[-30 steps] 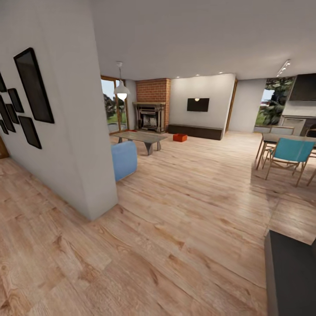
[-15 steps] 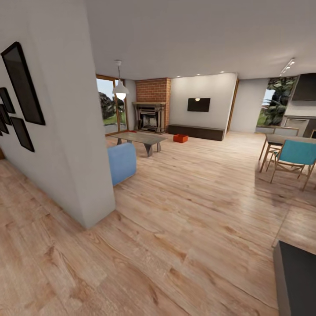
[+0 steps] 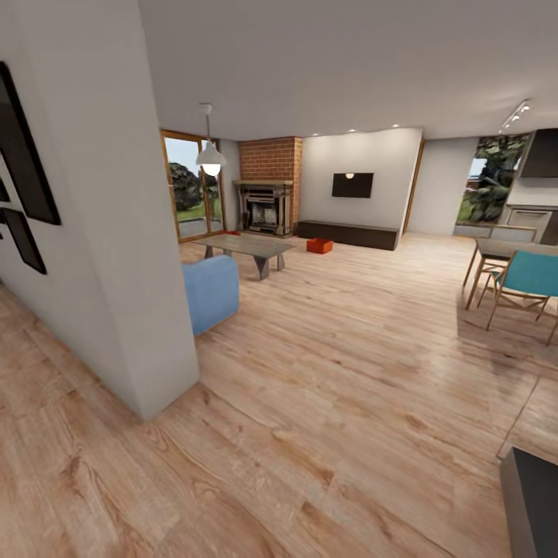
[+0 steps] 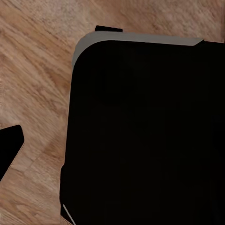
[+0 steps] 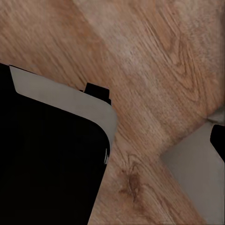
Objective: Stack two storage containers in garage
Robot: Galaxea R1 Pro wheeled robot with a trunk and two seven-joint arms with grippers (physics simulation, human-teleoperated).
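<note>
I look into the living room (image 3: 325,310) with its light wood-plank floor and red brick chimney (image 3: 270,161). One red-orange storage container (image 3: 318,245) sits far off on the planks, in front of the low dark TV bench (image 3: 347,232). A small red shape (image 3: 230,232) shows behind the coffee table; I cannot tell whether it is the other container. In the left wrist view a black tip (image 4: 9,147) juts in over the planks, and a similar black tip (image 5: 218,138) shows in the right wrist view. Neither view shows how the jaws stand.
A white wall corner (image 3: 155,310) with black picture frames (image 3: 23,194) stands close on the left. Beyond it are a blue sofa (image 3: 211,291) and a grey coffee table (image 3: 246,246). A dining table with a teal chair (image 3: 527,279) stands at the right. My black base (image 4: 145,136) is below.
The camera has advanced and the whole picture has shifted: the wall corner and frames slid left, more of the glass door shows, and the dark block at lower right shrank. The container has not moved.
</note>
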